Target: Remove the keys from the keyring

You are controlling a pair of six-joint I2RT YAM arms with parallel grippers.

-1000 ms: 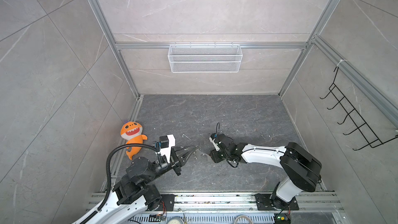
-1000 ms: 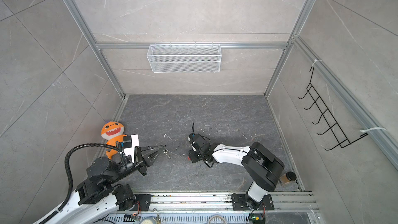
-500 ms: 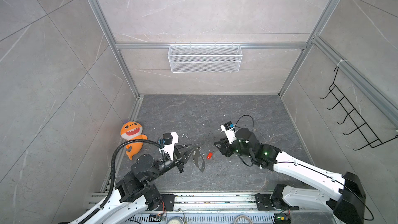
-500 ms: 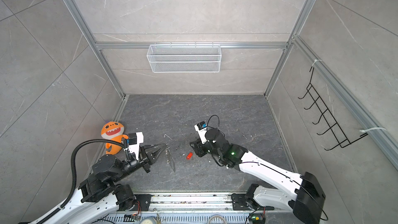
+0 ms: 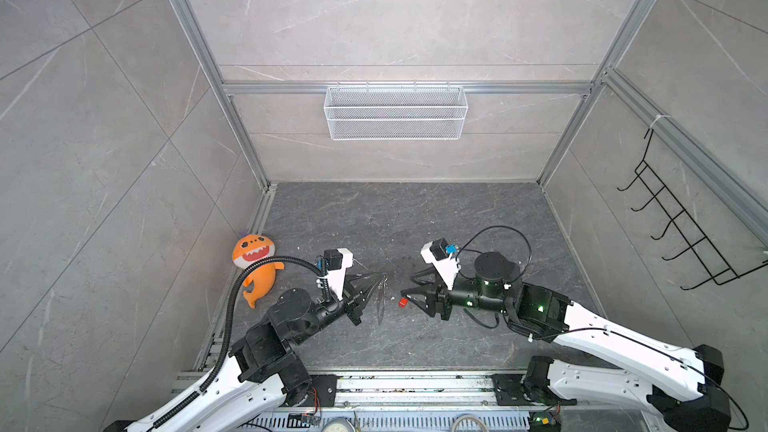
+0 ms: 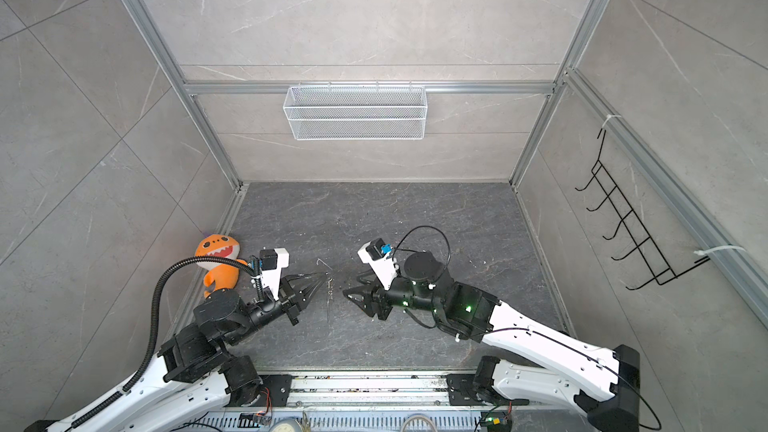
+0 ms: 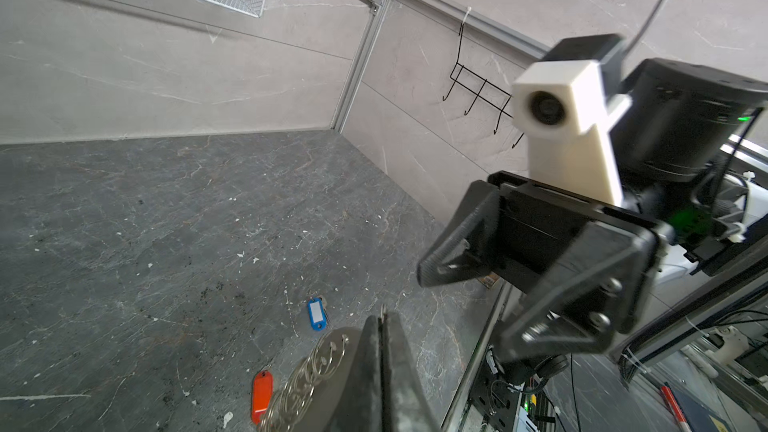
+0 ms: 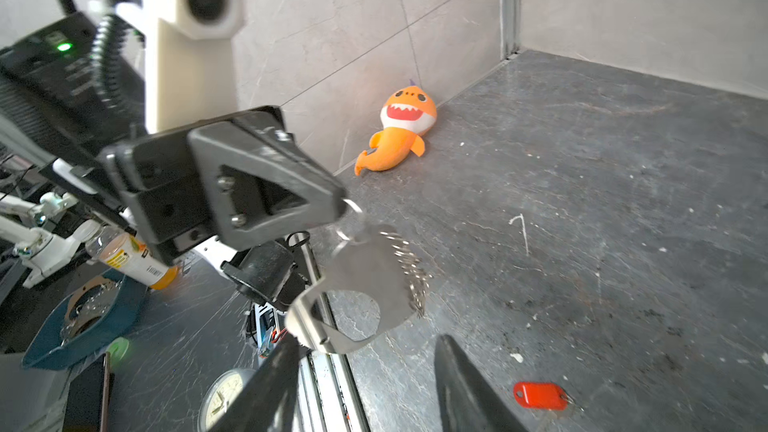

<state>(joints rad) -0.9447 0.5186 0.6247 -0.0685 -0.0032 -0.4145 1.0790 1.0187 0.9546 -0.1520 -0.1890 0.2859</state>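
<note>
Left jaws: the left gripper (image 7: pixel 382 326) is pressed closed on the small ring at the top of the keyring (image 8: pixel 365 280).
Right jaws: the right gripper (image 7: pixel 461 309) stands partly spread and holds nothing.
Keyring position: in the air between the two grippers, clear of the floor (image 8: pixel 602 201). It hangs from the left fingertips.
Keyring axis: the long axis of the grey fob runs downward from the grip, with the chain of small rings along one edge. Its flat face is turned toward the right gripper.
Ring contents: no key is visible on the keyring.
Red-tagged key (image 8: pixel 539 396): flat on the floor, apart from the keyring. In a top view it lies just beside the right fingertips.
Blue-tagged key (image 7: pixel 316 314): flat on the floor, apart from the red one. It cannot be made out in either top view.
Nearer arm: the right gripper is nearer the red-tagged key; the left is occupied.
Task status (judgement): both keys appear to be off. What remains is probably setting the keyring down.
Surroundings: the plush toy (image 8: pixel 405 130) lies against the wall, well apart.
</note>
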